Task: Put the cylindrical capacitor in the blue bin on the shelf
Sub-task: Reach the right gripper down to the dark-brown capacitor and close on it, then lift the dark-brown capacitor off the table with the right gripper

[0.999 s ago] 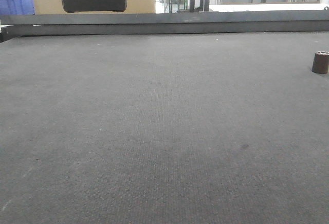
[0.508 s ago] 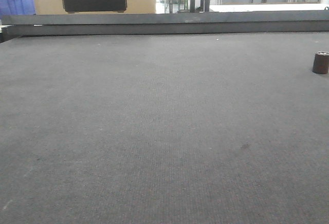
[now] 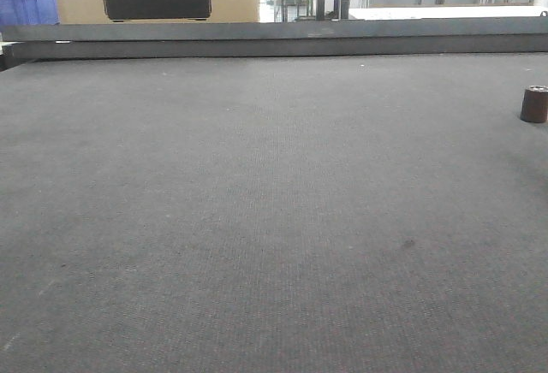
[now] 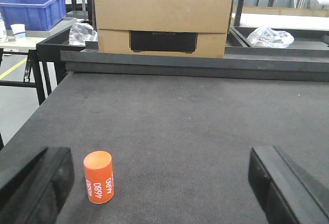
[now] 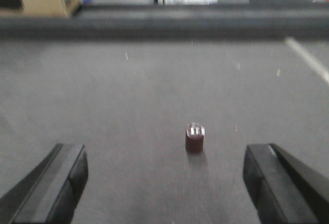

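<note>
1. The desk (image 3: 257,219) is carrying a dark grey, finely woven mat (image 4: 195,121), which is covering its top wherever the views are showing it.
2. A dark raised rail (image 3: 274,41) is running along the desk's far edge, across the whole front view.
3. The cylindrical capacitor (image 3: 534,104) is standing upright on the mat at the right edge of the front view, well short of the rail, with bare mat all around it.
4. An orange cylinder (image 4: 98,176) with white print is standing upright on the mat in the left wrist view, nearer the desk's left edge.
5. A faint dark spot (image 3: 408,243) is showing on the mat.
</note>
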### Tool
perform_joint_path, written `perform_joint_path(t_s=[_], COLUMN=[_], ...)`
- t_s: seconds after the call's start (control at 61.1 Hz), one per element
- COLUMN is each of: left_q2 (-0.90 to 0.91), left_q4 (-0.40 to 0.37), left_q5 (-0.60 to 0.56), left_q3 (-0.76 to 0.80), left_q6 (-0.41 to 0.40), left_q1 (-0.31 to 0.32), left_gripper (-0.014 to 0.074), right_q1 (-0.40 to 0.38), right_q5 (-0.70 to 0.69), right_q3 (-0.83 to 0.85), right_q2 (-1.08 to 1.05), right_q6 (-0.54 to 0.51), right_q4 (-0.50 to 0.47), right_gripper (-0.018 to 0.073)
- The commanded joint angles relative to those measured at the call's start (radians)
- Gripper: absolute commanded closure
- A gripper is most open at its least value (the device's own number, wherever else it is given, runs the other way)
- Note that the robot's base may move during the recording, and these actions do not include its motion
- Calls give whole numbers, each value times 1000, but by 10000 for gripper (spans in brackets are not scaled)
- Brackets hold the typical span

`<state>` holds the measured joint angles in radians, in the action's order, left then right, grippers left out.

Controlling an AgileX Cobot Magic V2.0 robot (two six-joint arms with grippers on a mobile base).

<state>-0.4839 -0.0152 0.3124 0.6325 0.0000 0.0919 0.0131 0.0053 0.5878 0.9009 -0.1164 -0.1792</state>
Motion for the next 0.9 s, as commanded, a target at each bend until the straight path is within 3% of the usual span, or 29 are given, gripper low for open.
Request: perform_joint_path(t_s=[0.0, 0.229, 0.328, 0.393, 0.884], left_q2=[-2, -2, -2, -2, -2], left_q4=[-1, -1, -1, -1, 0], left_q5=[-8, -8, -8, -8, 14], left_q3=[6, 6, 6, 6, 4], left_q6=[0, 0, 0, 0, 0], left_q1=[6, 6, 6, 6, 6], left_gripper=[-5, -5, -5, -5, -5], right_q1=[-6, -71, -88, -89, -89], right_q5=[-176, -569, -706, -734, -756], right_q3=[-47, -76, -50, -12, 317], right_q2=[119, 447, 570, 642, 1063], right_q6=[-3, -3, -3, -3, -3], right_q4=[16, 16, 16, 16, 36], right_gripper=[91, 102, 38, -19, -12])
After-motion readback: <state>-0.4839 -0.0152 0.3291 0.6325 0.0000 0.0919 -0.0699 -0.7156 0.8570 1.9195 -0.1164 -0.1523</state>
